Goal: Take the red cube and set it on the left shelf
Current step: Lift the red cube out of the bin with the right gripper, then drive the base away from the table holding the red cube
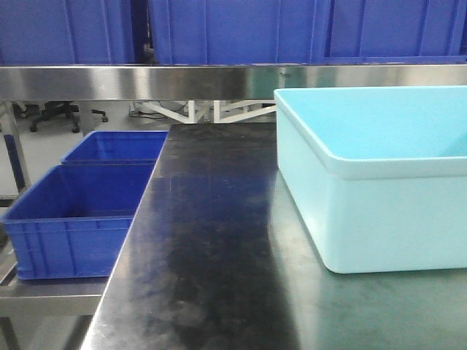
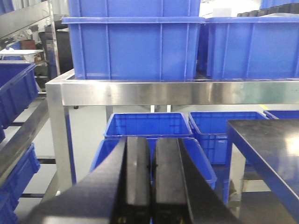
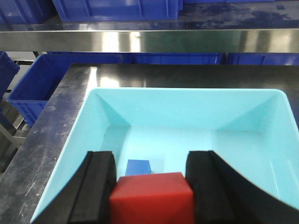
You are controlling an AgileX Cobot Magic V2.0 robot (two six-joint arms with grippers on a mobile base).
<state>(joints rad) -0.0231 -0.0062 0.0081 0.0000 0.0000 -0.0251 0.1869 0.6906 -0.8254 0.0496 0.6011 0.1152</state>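
Pads (image 3: 103, 186) of right gripper (image 3: 150, 163) pinch matte red cube (image 3: 152, 198); left gripper (image 2: 152, 140) pressed together.

Nothing readable here: no lettering, label or number shows on the blue plastic crates (image 2: 135, 46), the pale cyan plastic tub (image 1: 379, 211) or the stainless-steel shelf rail (image 1: 146, 82).

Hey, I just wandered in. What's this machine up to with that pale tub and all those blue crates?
A two-armed robot is moving a red cube to a shelf. Its right claw looks closed on the cube, with the pale cyan tub on the dark bench below it. A small blue block lies on the tub's floor. The left claw is shut and empty, facing the steel shelf loaded with blue crates. The cube is not yet on that shelf.
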